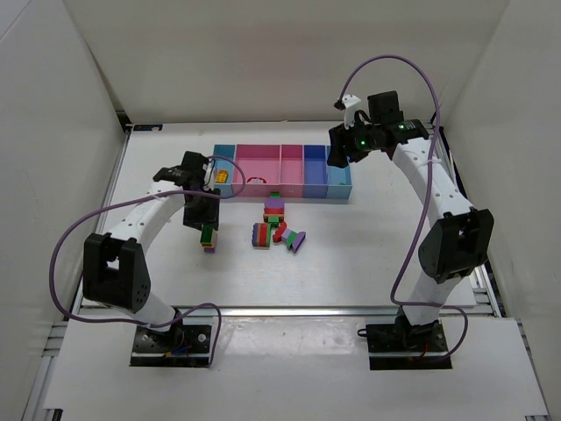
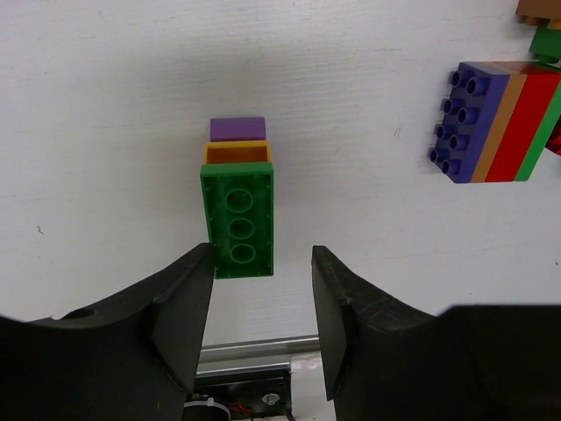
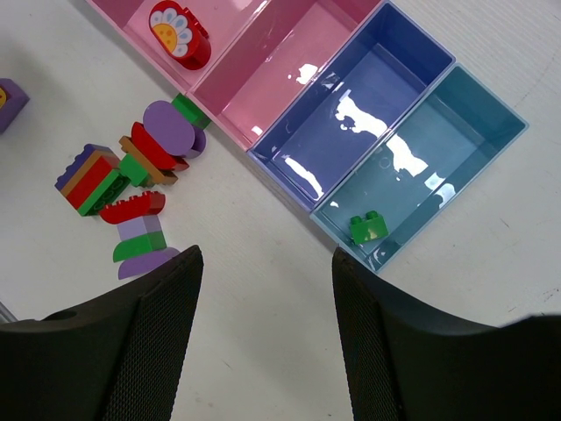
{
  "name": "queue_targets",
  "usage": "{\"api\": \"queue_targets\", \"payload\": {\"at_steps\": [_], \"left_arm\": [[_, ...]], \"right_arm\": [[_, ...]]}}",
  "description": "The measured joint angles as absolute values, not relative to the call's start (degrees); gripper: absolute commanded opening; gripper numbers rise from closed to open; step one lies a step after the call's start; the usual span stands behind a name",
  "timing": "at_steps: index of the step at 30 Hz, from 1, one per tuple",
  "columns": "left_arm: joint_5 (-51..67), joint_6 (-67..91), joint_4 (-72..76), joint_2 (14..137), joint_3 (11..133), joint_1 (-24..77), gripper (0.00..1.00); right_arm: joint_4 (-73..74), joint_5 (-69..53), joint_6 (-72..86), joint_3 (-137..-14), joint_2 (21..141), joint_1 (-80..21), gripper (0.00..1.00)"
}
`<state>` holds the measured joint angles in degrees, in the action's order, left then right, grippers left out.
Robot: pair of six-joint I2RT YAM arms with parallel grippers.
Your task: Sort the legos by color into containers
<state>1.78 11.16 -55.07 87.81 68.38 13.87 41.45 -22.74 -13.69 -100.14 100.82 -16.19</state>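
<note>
Five joined compartments form the long shallow plastic tray [image 1: 338,195] in the top view. Loose studded plastic bricks [image 1: 279,226] lie on the white tabletop [image 1: 377,254] before it, and the left gripper [image 1: 207,224] is low over a separate green, orange and purple brick stack [image 1: 208,239]. Left wrist view: jaws apart either side of that stack's green end. Light, rigid and smooth-sided, it is best pinched across its long flanks and likely lifts as one. Right wrist view alone shows the right gripper [image 3: 267,263] spread empty above the tray, and one small green brick [image 3: 368,228] in the light blue end compartment [image 3: 456,132].
</note>
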Motion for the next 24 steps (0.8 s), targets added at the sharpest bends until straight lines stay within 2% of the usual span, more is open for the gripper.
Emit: {"api": "queue_targets", "payload": {"at_steps": [24], "left_arm": [[-0.99,10.74,-54.89,91.11,68.75,13.87,0.60]], "right_arm": [[41.41,-22.94,-13.67,-100.12,101.75,-16.19,0.65]]}}
